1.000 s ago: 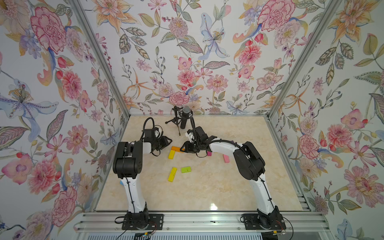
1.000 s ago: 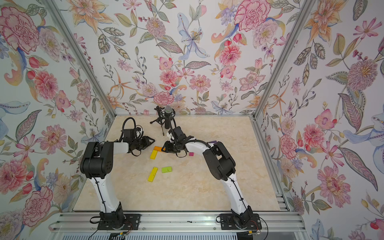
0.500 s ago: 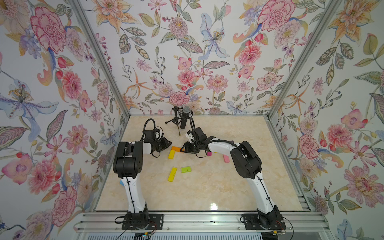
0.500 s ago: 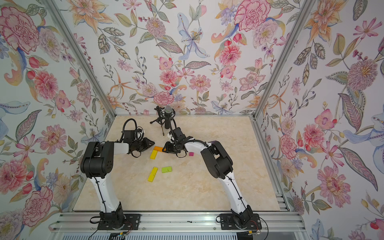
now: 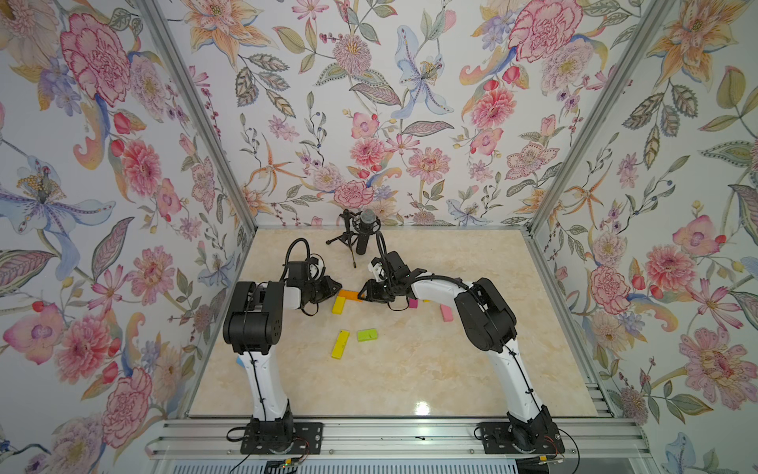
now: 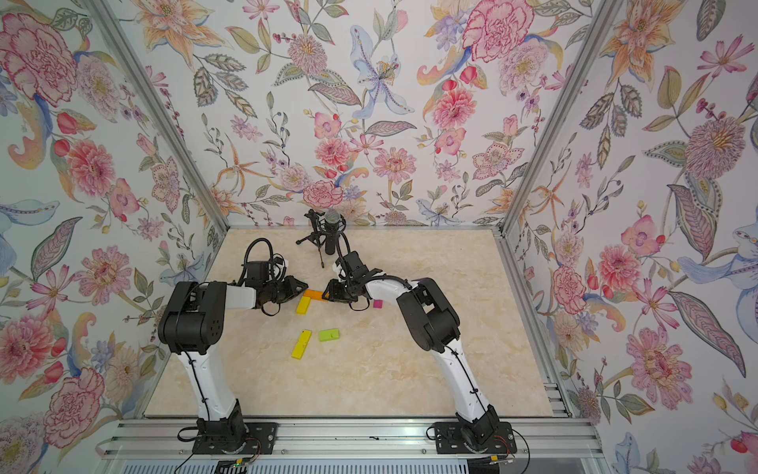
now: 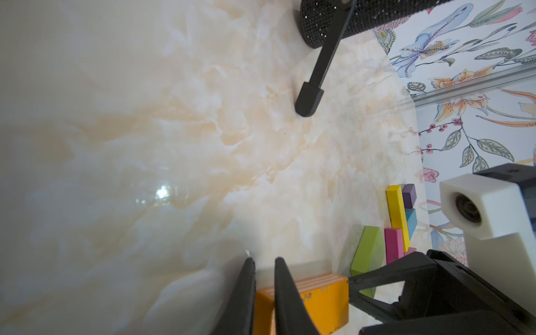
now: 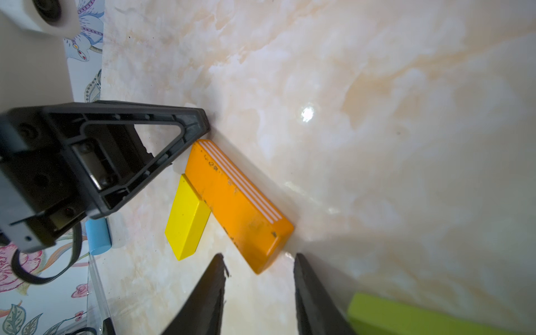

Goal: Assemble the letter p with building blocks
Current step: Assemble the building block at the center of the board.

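Observation:
A long orange block lies flat on the marble table between my two grippers. A short yellow block butts against its side in an L. My left gripper sits at the orange block's left end, its fingers almost together with only a thin slit and nothing between them. One fingertip touches that end. My right gripper is open at the other end, and the block's corner reaches just in between its tips.
A long yellow block and a lime green block lie nearer the front. A magenta block and a pink block sit under the right arm. A black microphone on a tripod stands behind the grippers.
My left gripper's fingers have closed from a wider gap to a thin slit. The right arm and the blocks stay about where they were.

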